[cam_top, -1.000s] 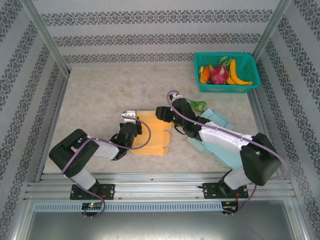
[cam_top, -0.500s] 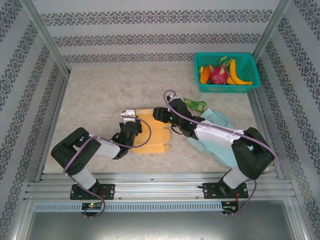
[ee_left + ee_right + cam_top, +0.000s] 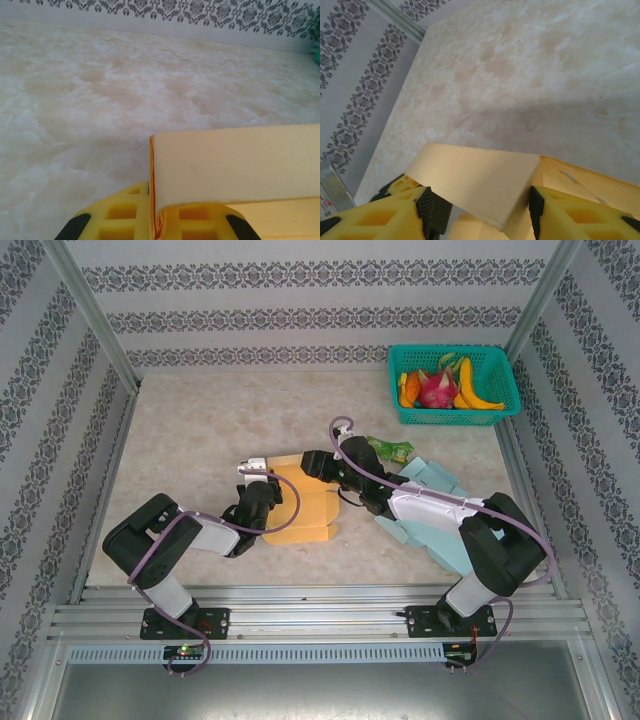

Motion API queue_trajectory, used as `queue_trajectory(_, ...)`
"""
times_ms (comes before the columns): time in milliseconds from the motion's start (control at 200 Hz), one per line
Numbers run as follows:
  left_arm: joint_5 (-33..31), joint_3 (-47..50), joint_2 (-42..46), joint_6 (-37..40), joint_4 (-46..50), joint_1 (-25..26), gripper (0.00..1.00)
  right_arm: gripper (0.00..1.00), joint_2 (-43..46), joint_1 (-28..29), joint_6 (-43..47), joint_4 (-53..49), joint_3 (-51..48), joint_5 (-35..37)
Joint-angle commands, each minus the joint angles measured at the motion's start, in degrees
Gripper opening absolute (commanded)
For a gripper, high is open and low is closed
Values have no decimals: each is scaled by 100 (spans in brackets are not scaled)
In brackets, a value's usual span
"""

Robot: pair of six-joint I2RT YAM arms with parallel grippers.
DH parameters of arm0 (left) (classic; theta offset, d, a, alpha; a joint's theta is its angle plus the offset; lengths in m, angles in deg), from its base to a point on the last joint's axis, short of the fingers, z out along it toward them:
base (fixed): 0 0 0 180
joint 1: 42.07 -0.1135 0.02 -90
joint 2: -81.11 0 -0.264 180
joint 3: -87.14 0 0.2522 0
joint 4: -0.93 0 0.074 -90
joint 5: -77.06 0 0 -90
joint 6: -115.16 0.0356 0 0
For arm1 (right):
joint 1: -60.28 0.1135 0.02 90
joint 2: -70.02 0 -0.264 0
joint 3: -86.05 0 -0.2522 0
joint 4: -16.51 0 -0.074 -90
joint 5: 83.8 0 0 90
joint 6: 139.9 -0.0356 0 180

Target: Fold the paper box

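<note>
The orange paper box (image 3: 305, 508) lies partly folded at the table's middle. My left gripper (image 3: 262, 490) sits at its left edge, shut on a thin fold of the paper (image 3: 157, 220) between its yellow fingers (image 3: 115, 220). A pale flap (image 3: 235, 165) of the box rises just past them. My right gripper (image 3: 315, 465) is at the box's far edge and stands open. A raised flap (image 3: 480, 180) slants across the gap between its pads (image 3: 536, 210), its near corner between the fingers.
A green basket (image 3: 500, 405) of fruit stands at the back right. A flat light-blue paper sheet (image 3: 440, 535) lies under my right arm, with a small green packet (image 3: 392, 448) beyond it. Metal frame posts and patterned walls close in the table.
My right gripper has moved left along the box's far edge, and the flap there has risen. The box has shifted a little away from me. The left gripper keeps its hold.
</note>
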Motion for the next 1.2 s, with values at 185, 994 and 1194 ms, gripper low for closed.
queue_trajectory(185,-118,-150,166,-333,540,-37,0,56,128,-267,479,-56,-620,326)
queue_trajectory(994,61,-96,311,-339,676,-36,0,58,-897,-434,1104,1015,-709,358)
queue_trajectory(1194,28,-120,232,-382,673,-30,0,56,-940,-275,1088,1229,-641,-23)
